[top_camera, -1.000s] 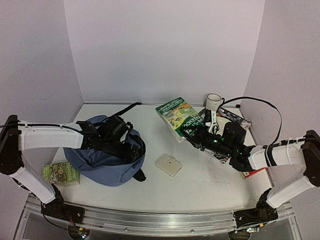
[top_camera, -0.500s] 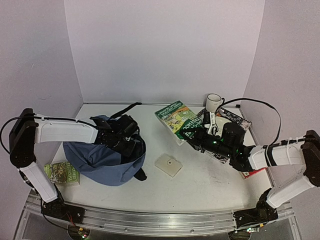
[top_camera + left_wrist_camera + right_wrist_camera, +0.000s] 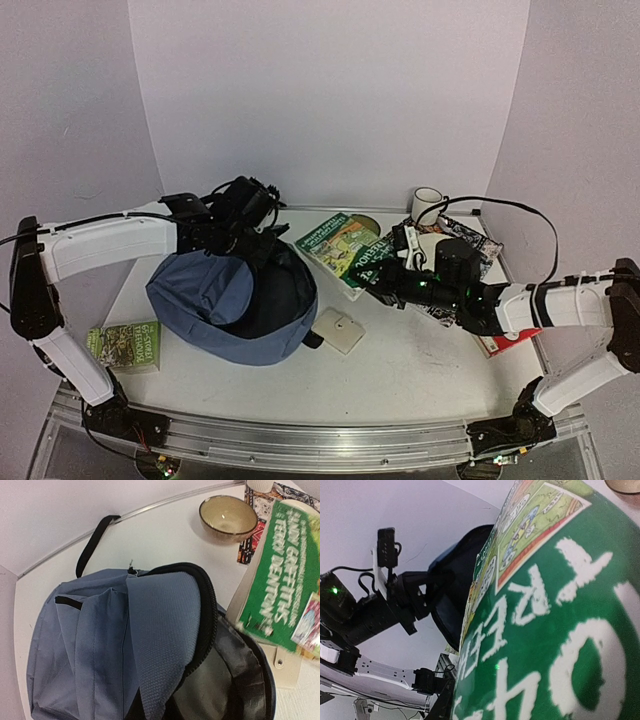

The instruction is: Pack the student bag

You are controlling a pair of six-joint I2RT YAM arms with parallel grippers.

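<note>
The student bag (image 3: 215, 300) is a slate-blue backpack on the left of the table, with its black-lined mouth (image 3: 220, 680) gaping toward the right. My left gripper (image 3: 265, 245) is shut on the bag's upper flap (image 3: 162, 630) and holds it raised; its fingers are hidden under the fabric in the left wrist view. My right gripper (image 3: 385, 272) is shut on a green book (image 3: 335, 238) and holds it tilted in the air just right of the bag's mouth. The book's cover (image 3: 545, 630) fills the right wrist view and hides the fingers.
A cream flat box (image 3: 337, 330) lies beside the bag's front. A tan bowl (image 3: 228, 515), a white mug (image 3: 428, 203) and a patterned mat (image 3: 465, 235) sit at the back right. A small green book (image 3: 125, 345) lies at the near left.
My left gripper has shut on the bag's flap and lifted it up and back, so the bag stands taller with its mouth open. The right gripper has carried the green book left toward it.
</note>
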